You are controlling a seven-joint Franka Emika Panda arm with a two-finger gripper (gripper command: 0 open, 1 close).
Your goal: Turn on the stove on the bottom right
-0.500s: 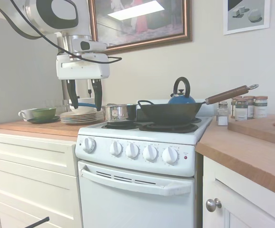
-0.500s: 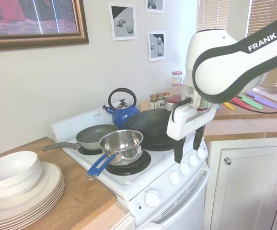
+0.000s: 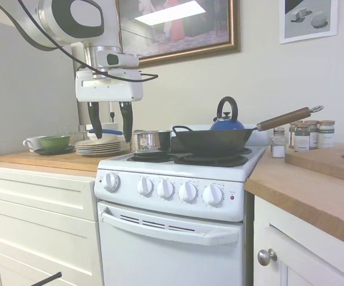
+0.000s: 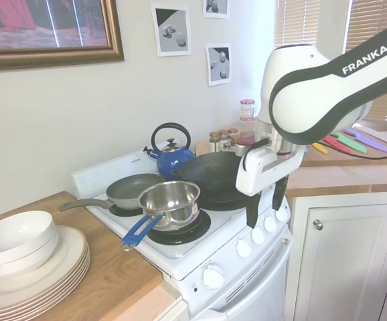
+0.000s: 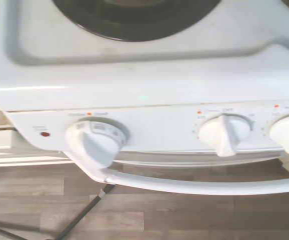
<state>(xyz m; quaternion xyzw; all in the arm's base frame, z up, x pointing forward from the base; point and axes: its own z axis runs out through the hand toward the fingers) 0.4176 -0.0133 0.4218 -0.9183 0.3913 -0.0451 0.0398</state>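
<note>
A narrow white stove [image 3: 178, 196] is standing between cream cabinets and a wooden counter [image 3: 315, 190]. The gripper [image 3: 109, 121] is hanging in the air above the stove's front edge, jaws apart and holding nothing. No knob [image 3: 212, 195] is being touched, so the turning appears not yet begun. Only the wrist view is showing knob markings up close; the exterior views are showing pans on the burners.
</note>
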